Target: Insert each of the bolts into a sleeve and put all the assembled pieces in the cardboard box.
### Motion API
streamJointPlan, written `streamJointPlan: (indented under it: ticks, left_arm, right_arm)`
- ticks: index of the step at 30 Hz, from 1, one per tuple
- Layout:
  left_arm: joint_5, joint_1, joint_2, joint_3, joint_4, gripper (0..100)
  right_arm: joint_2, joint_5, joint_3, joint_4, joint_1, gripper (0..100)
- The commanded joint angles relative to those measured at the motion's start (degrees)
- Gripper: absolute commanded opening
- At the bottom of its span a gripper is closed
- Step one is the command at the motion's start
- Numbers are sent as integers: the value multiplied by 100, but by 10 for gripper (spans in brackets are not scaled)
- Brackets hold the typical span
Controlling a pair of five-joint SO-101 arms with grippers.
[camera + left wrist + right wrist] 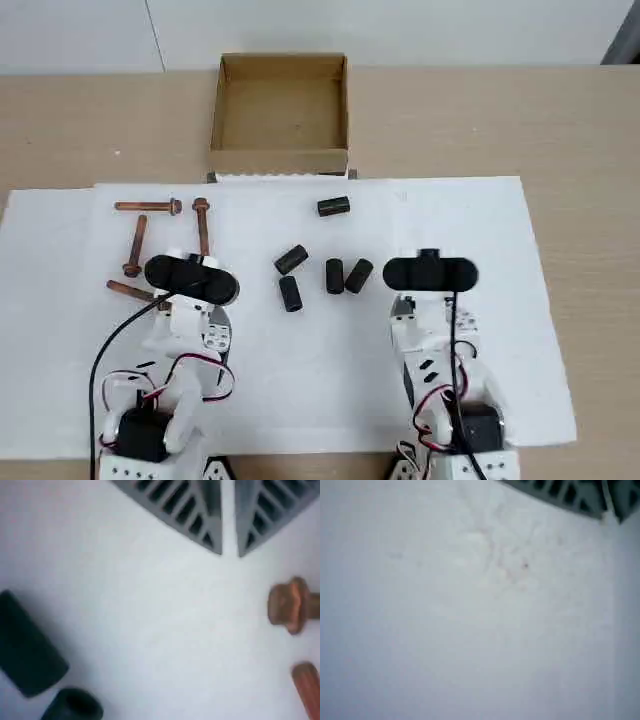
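Cardboard box [280, 158] stands empty on the table [560, 120], just beyond the far edge of the white sheet [300, 400]. Left tool [230, 550]: jaws nearly together, holding nothing, low over the sheet beside the bolts [147, 206]. Four bolts are in sight, lying loose on the sheet's left part. Right tool [605, 511]: empty, over the sheet's right part. Five sleeves [291, 260] lie unfilled mid-sheet. Recommendation: part the left jaws and seize one bolt near its head, leaving the shank free for a sleeve.
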Motion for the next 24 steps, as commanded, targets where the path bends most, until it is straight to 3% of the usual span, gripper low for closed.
streamJointPlan:
  ticks: [1,12,17,24]
  left_arm:
    - [-9,35,-9,-725,149,6]
    - [26,-35,457,-1921,396,6]
    - [396,-352,2207,-3064,519,6]
    - [396,-440,4949,-4708,1389,7]
  right_arm:
    - [-4,-141,-914,163,22,4]
    - [2862,-923,-3349,629,13,4]
    - [4251,-1090,-4264,690,4,6]
    - [5710,-1169,-5134,1411,4,7]
